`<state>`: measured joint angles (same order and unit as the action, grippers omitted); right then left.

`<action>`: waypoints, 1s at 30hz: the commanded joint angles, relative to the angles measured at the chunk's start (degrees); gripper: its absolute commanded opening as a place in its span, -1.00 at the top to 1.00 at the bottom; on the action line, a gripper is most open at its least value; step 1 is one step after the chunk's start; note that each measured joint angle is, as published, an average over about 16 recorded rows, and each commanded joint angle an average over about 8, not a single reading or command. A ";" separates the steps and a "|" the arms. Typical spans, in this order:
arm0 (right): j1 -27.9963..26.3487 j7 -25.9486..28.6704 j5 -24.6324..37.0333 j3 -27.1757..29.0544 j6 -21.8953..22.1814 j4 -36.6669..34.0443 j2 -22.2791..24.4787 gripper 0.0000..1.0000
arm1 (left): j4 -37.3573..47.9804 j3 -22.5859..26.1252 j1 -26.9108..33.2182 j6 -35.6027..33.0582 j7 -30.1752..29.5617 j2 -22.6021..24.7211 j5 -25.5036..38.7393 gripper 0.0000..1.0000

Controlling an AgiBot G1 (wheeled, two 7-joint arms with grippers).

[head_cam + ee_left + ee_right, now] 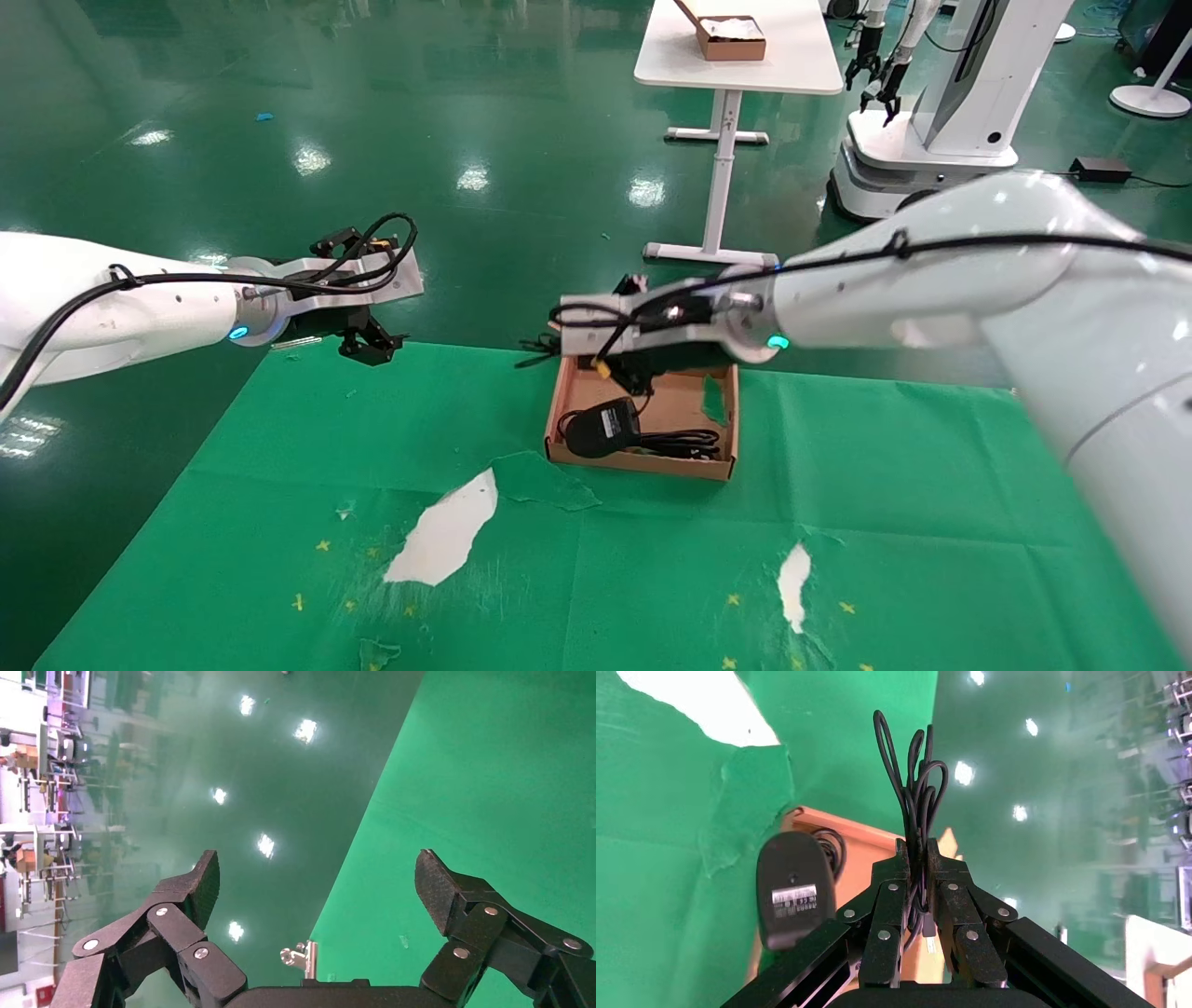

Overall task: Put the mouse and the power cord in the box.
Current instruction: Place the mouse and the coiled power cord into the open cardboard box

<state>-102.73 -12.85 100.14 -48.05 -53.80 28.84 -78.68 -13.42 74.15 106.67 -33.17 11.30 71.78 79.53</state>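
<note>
The brown cardboard box stands on the green cloth at mid-table. The black mouse hangs by its cable over the box's left part, grey label up. A black coil, the power cord, lies along the box's near wall. My right gripper hovers over the box's far left corner, shut on a bundle of thin black mouse cable whose loops stick out past the fingertips. My left gripper hangs open and empty over the table's far left edge.
White tears in the green cloth lie near the front. A green scrap sticks to the box's inner wall. Behind stand a white table with a smaller brown box and another robot. A metal clip sits at the cloth's edge.
</note>
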 commanded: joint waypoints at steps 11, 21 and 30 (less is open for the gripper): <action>2.19 5.05 -4.85 -10.75 11.89 -1.16 0.10 1.00 | 2.94 -1.23 0.22 -0.64 3.51 1.05 -1.69 -1.00; 1.60 3.90 -12.83 -13.78 19.25 0.99 0.20 1.00 | 4.84 -2.00 0.40 -1.04 5.70 1.73 -2.71 -1.00; 2.53 3.17 -17.82 -18.05 20.23 -0.05 0.16 1.00 | 6.22 -2.55 0.53 -1.32 7.28 2.22 -3.44 -1.00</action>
<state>-100.08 -9.35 82.95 -66.33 -33.50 28.26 -78.49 -7.23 71.61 107.20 -34.48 18.55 73.99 76.11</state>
